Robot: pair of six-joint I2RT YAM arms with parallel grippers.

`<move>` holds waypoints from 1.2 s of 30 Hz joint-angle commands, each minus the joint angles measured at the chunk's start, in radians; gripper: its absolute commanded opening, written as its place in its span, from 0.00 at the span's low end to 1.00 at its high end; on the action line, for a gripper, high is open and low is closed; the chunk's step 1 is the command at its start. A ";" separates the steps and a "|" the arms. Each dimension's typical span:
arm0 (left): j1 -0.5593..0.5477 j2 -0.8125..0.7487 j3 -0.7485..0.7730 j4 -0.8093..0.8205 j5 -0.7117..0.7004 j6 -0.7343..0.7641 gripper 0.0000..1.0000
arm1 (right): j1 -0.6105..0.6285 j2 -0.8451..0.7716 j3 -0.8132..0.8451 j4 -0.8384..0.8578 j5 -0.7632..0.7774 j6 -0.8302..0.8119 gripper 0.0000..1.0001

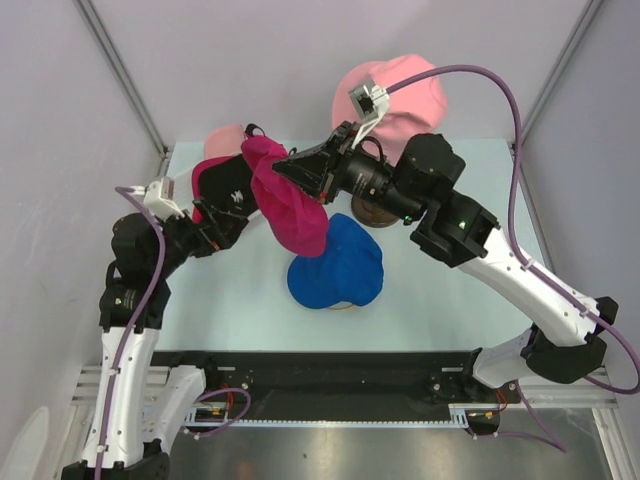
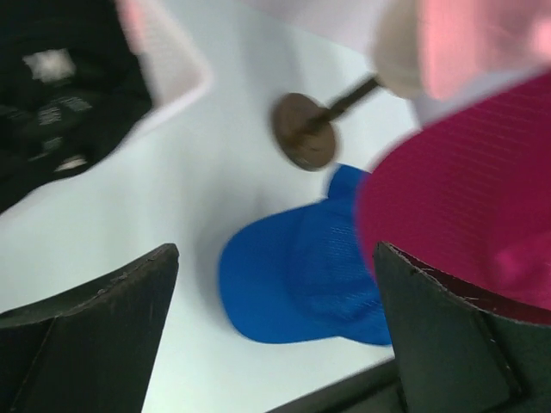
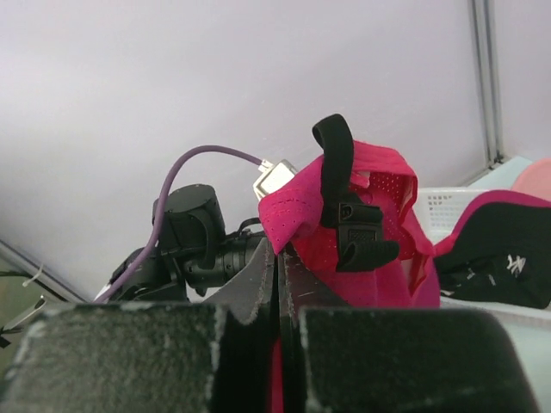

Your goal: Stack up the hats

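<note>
My right gripper (image 1: 287, 166) reaches across to the left and is shut on the rim of the magenta cap (image 1: 292, 208), which hangs in the air above the table. In the right wrist view the jaws (image 3: 280, 258) pinch the cap's mesh (image 3: 370, 249) beside its black strap. The royal-blue cap (image 1: 336, 262) lies on the table below and right of it, also in the left wrist view (image 2: 301, 267). My left gripper (image 1: 222, 225) is open and empty, its fingers (image 2: 103, 327) wide apart above the table. A light-pink cap (image 1: 225, 138) lies at the back left. The salmon-pink bucket hat (image 1: 395, 95) sits on the mannequin head.
A black-and-magenta cap (image 1: 225, 180) lies in the white basket (image 2: 172, 60) at the back left. The mannequin's round brown base (image 2: 301, 129) stands just behind the blue cap. Metal frame posts (image 1: 120, 70) rise at the back corners.
</note>
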 commanded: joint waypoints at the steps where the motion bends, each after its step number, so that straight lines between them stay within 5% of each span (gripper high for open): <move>1: 0.010 0.029 0.100 -0.252 -0.370 0.040 1.00 | 0.038 -0.023 -0.028 0.022 0.140 0.032 0.00; 10: 0.010 0.034 0.083 -0.190 -0.326 0.023 1.00 | 0.087 -0.175 -0.324 0.070 0.321 0.199 0.00; 21: -0.010 0.058 0.040 -0.095 -0.196 0.059 1.00 | 0.121 -0.241 -0.503 0.130 0.496 0.135 0.00; 36: -0.430 0.205 0.061 0.122 -0.246 -0.006 1.00 | 0.050 -0.399 -0.709 -0.030 0.653 0.224 0.00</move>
